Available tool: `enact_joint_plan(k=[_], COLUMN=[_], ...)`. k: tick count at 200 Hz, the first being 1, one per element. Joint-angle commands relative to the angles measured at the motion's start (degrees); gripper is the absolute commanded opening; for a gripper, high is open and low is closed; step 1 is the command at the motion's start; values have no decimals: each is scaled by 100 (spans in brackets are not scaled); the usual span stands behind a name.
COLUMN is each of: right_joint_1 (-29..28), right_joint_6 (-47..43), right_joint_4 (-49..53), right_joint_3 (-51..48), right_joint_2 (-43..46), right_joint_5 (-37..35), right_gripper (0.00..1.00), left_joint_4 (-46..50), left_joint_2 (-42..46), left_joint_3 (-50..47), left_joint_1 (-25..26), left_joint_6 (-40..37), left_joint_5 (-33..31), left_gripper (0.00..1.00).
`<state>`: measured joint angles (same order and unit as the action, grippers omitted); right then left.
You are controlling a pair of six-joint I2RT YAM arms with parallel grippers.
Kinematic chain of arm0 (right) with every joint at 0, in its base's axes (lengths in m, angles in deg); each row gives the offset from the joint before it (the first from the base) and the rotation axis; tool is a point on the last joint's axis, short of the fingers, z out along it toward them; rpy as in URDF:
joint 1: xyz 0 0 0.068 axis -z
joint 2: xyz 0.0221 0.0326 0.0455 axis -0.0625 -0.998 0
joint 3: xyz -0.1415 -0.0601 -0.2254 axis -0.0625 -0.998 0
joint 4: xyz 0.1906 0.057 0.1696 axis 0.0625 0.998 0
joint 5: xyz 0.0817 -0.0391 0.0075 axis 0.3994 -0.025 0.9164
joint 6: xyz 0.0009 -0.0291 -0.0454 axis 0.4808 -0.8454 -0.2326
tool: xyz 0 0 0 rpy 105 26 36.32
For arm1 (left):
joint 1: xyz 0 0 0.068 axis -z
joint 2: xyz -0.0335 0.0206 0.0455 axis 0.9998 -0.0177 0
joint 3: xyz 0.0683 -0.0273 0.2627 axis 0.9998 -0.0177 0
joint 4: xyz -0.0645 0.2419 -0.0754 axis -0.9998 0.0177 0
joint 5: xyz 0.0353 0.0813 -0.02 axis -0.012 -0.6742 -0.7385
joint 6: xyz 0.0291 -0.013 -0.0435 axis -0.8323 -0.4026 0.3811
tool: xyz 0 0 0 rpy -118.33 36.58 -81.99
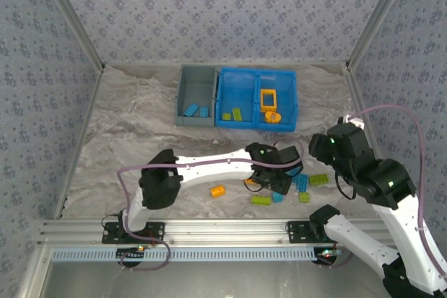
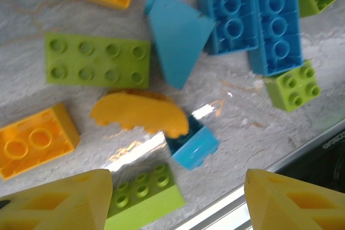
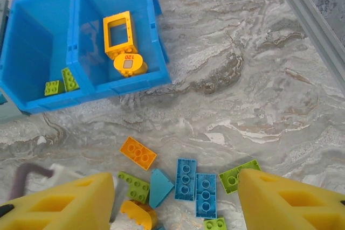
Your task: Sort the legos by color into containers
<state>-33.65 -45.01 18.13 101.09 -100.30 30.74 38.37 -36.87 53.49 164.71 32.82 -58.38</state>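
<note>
Loose legos beneath left jaws (parted)

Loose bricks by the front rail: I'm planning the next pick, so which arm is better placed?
Left, probably. The left gripper hangs open close over the loose bricks, the curved orange piece just ahead of it. The right gripper, also open, sits farther from them.

Worktop enclosure and framing

A grey-veined, marble-pattern worktop is enclosed by a back wall, left wall and right wall, all papered in a blue-grey floral print. Aluminium corner posts mark the rear corners. An aluminium rail spans the near edge, with a white slotted strip just beside it.
</note>
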Motion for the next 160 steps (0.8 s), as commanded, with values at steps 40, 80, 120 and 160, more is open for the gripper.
enact_joint_plan(k=[40,80,120,160], right_joint_1=[36,41,37,36], right_joint_6=[-71,-72,-34,-18], right_joint_4=[299,260,199,228], right_joint_3=[359,405,342,353], right_joint_2=[364,361,364,364], right_joint_5=[-329,-328,-317,-299], right_gripper=[68,69,70,71], left_joint_4=[1077,1022,1054,868], left_joint_2=[-1033,-1145,-1462,-1686], left_joint_3=[1856,1950,2138,2200], left_joint_1=[-64,-286,-348,-490], left_joint_6=[-2150,-3363,-3996,-4103], left_joint_5=[-129,311,573,775], left_gripper=[70,71,68,69])
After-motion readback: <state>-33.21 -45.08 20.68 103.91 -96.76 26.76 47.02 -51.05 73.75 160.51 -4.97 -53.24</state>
